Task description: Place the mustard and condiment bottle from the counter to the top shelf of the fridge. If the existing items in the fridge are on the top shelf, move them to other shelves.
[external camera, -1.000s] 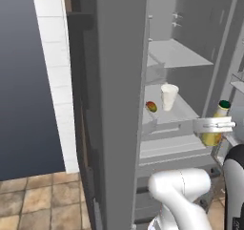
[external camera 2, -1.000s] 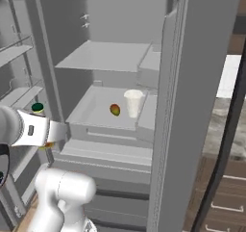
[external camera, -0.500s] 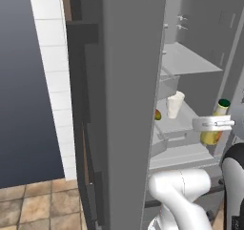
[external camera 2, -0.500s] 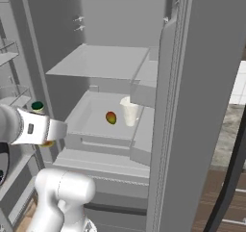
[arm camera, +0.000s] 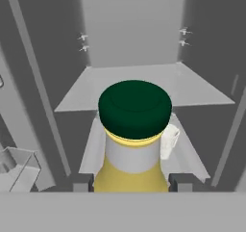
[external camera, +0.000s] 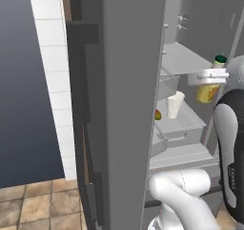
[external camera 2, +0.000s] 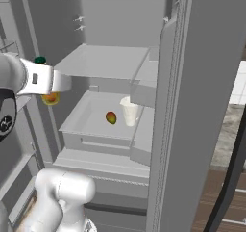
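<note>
Mustard (arm camera: 133, 144) sits upright between our gripper's (arm camera: 130, 183) fingertips, pinched at the body (green cap up), held in front of the open fridge (external camera 2: 197, 106) at about top shelf (external camera 2: 103, 62) height. Below it, cup (external camera 2: 129, 111) and mango-like fruit (external camera 2: 111, 117) share the lower shelf.

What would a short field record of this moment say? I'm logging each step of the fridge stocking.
hand: shut on the mustard, in front of the open fridge
mustard: upright, green cap up, not yet on a shelf
top shelf: bare where it shows
cup: upright on the shelf below the top one
fruit: beside the cup on that lower shelf, apart from it
fridge door: open, edge-on in the left base view
</note>
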